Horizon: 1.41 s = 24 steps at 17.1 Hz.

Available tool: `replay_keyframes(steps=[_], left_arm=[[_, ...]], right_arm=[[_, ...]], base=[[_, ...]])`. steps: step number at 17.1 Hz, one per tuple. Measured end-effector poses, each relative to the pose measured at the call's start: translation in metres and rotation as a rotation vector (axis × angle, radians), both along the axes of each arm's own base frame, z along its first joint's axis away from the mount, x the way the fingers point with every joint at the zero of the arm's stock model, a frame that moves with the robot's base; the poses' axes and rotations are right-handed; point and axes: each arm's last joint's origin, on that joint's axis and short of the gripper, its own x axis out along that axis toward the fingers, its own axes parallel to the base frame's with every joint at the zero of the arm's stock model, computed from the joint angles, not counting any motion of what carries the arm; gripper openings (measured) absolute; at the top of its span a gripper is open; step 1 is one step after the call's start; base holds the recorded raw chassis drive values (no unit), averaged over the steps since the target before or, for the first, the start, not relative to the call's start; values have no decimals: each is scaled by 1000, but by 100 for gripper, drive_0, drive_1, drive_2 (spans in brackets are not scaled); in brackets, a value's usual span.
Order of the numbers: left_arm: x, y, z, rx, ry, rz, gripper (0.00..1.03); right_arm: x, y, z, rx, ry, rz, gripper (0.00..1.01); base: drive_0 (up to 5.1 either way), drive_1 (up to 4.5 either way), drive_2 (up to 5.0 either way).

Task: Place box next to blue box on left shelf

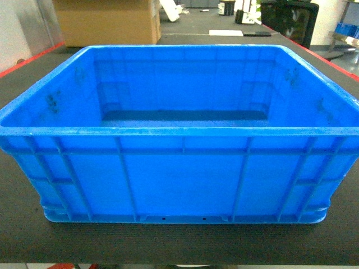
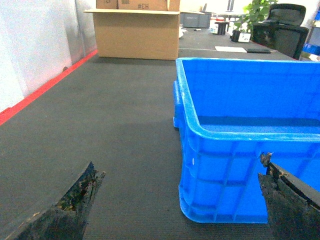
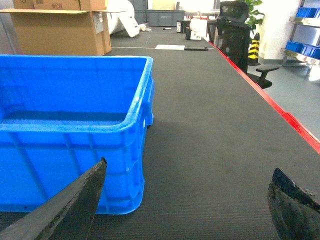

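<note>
**Box on counter, both grippers spread at its near corners**

Box sits flat on the dark counter, upright, nothing visible inside. Long ribbed wall faces the head camera, two small dots at its bottom edge.

Left gripper: fingers spread wide. One finger over bare counter left of the box, the other in front of the box's near wall. Box's near-left corner shows between them. Contact with the box: cannot tell.

Right gripper: fingers spread wide too. One finger in front of the box's near wall by the near-right corner, the other over bare counter right of the box. Nothing gripped. Neither gripper shows in the head view.

Behind the box, far left: cardboard carton on the counter, well apart. Behind, far right: black chair. Red strip runs along the counter's right edge, another along the left. Blue bins on a rack beyond the right edge, well apart from the box.
</note>
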Motion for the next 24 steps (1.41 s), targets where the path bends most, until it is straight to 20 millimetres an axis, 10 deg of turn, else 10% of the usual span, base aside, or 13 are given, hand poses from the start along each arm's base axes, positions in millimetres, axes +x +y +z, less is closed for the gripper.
replay_keyframes(steps=[20,22,24], left_arm=[[3,-2,-4,1,127,2,98],[23,-4,9,-15,122,-16,98],[76,-3,60,-17,-8,-4,98]], right_arm=[[0,1,-3,17,126,-42,98],[22,6,19,38,219,-46,98],[76,9,82,53,119,0,98]], base=[[0,0,0],[0,0,0],[0,0,0]])
